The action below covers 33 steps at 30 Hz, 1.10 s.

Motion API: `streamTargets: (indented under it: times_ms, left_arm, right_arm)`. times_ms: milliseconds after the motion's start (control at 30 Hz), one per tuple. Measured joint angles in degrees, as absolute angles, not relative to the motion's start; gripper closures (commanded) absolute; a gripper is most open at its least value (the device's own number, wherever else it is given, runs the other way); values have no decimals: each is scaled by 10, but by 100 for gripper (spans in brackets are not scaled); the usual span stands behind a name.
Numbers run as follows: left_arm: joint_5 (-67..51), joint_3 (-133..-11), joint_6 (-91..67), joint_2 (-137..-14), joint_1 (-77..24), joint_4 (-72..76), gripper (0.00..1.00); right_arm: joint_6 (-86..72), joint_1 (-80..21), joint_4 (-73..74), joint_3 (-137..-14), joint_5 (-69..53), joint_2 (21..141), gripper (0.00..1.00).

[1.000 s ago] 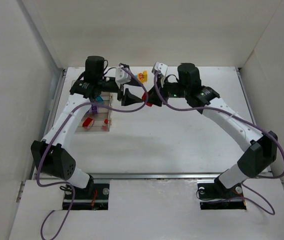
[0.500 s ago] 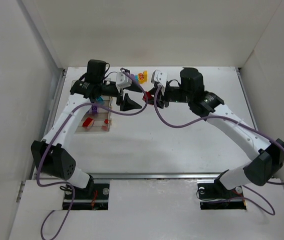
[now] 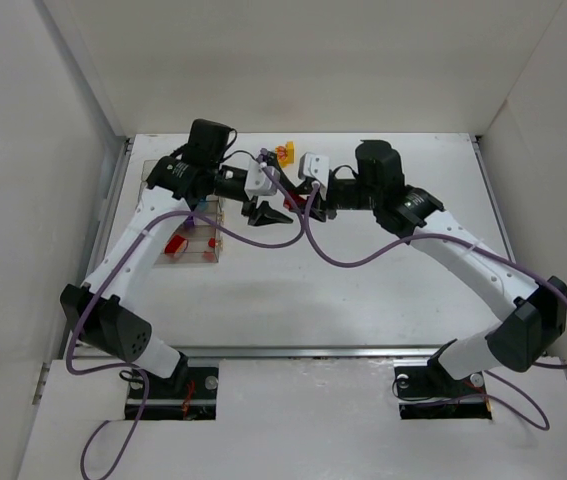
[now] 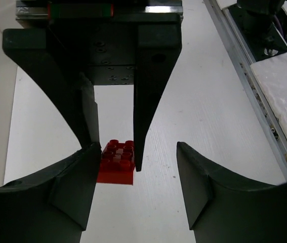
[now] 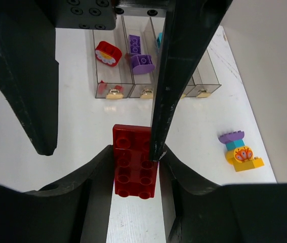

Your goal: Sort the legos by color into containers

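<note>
- Brick, red 2x4 (image 5: 133, 172): mid-workspace over the white table (image 5: 82, 121), btwn the two arms, not in any bin yet. It's well up off the table.
- Right gripper (image 5: 136, 150): has the brick, jaws part-closed and pinching its long sides.
- Left gripper (image 4: 138, 149): jaws apart, straddling the brick's free end from the opposite side. One finger (image 4: 57, 192) touches the brick's side, the other is well clear. No real hold yet, as I read it.
- Containers (image 5: 112, 76): clear 4-bin block on the left arm's side. Red flower-topped piece (image 5: 108, 53) sits in an end bin, purple bricks (image 5: 142, 63) in the next. A cyan bit past that is mostly hidden by a finger.
- Small stack of purple/teal/yellow pcs (image 5: 238, 152): on the table, apart from the bins, unsorted.
- Step, my read: handover R to L, since the bins are on the left arm's side.
- Next needs: left jaws to close square on the brick w/o twisting it, then right to let go, then a carry to the bin w/ the red piece.
- Risk: two grips crowd one small brick, so an early release could drop it.
</note>
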<state>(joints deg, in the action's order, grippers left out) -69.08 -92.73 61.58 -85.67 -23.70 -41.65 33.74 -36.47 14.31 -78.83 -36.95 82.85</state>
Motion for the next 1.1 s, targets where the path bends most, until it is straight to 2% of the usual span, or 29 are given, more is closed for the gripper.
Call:
streamTargets:
  times_ms: [233,433,733,1100]
  left_arm:
    - [-669,-927,656,-858,-244,-442,45]
    - [-673,-929,666,-859,-239,-453,32]
    - [-663,-931,649,-866,-208,-426,29]
    - [-649,-931,627,-868,-203,-404,31]
  right_arm:
    - [341,-368,143,-782,-370,827,100]
    - [343,-368,136,-778,-366,825,100]
    - [345,-368,130,-772,-371,818,100]
    - [345,-368,130,-771,-378,810,100]
